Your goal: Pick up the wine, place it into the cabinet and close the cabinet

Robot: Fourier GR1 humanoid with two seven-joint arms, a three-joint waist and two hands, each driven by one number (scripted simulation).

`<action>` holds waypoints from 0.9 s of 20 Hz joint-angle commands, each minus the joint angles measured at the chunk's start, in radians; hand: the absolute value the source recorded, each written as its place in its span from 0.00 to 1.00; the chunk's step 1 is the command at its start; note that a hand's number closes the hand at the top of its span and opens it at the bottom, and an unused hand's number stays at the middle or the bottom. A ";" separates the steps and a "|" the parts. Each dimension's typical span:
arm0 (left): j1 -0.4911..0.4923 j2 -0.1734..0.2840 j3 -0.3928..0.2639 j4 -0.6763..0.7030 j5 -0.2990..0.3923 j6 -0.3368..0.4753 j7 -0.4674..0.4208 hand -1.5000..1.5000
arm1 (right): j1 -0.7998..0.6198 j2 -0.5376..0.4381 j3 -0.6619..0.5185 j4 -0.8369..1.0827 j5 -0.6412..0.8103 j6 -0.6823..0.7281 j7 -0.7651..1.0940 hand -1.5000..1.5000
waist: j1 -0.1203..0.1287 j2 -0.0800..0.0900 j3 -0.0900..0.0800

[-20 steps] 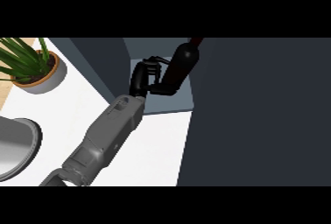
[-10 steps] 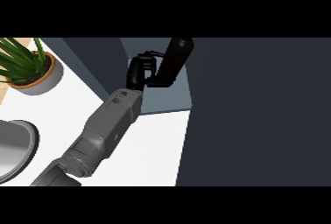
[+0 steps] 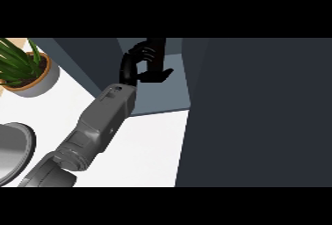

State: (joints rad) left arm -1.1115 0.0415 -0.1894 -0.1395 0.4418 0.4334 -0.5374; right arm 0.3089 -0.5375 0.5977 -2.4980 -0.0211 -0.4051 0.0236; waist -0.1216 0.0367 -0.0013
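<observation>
We look steeply down at a white desk (image 3: 146, 149) with one grey forearm (image 3: 97, 127) crossing it from the lower left toward the top centre. The black hand (image 3: 144, 66) at its end is raised into the grey-blue opening of a cabinet (image 3: 162, 94), whose floor shows as a lighter panel beyond the desk's edge. Which of our two arms this is, we cannot say for certain; it enters from the left side of the view, so we take it as the left one.

The wine bottle (image 3: 156, 47) shows only as a dark upright shape at the top of the hand, black against black, and its outline blurs into the fingers (image 3: 136, 55). Those fingers are curled around it, with the thumb jutting out to the right below. We cannot tell whether the bottle's base touches the cabinet floor.

A large dark cabinet door (image 3: 259, 114) fills the right half of the view, standing open.

At the upper left, a green potted plant (image 3: 23, 72) sits on the desk. At the lower left edge, part of a round grey metal sink basin (image 3: 9, 154) shows. Our other hand does not appear.
</observation>
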 commanded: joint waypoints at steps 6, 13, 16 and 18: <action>-0.067 0.047 -0.008 0.075 -0.032 0.063 0.013 0.00 | 0.045 0.004 0.022 -0.117 -0.056 0.019 0.014 0.00 | -0.012 0.006 -0.001; -0.067 0.042 0.020 0.036 -0.010 -0.068 -0.041 0.00 | 0.056 -0.001 0.002 -0.125 -0.055 0.027 0.014 0.00 | 0.002 0.002 -0.002; -0.067 0.034 0.061 0.020 0.026 -0.109 -0.063 0.00 | 0.068 -0.006 0.004 -0.127 -0.059 0.034 0.008 0.00 | 0.002 0.001 -0.002; -0.078 0.050 0.085 -0.001 0.047 -0.147 -0.090 1.00 | 0.073 -0.008 -0.008 -0.109 -0.072 0.043 -0.011 0.00 | 0.004 0.001 -0.001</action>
State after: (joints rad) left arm -1.1877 0.0793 -0.1359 -0.1177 0.4623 0.3570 -0.5909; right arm 0.3425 -0.5294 0.5967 -2.4946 -0.0311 -0.3705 -0.0244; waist -0.1216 0.0377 -0.0031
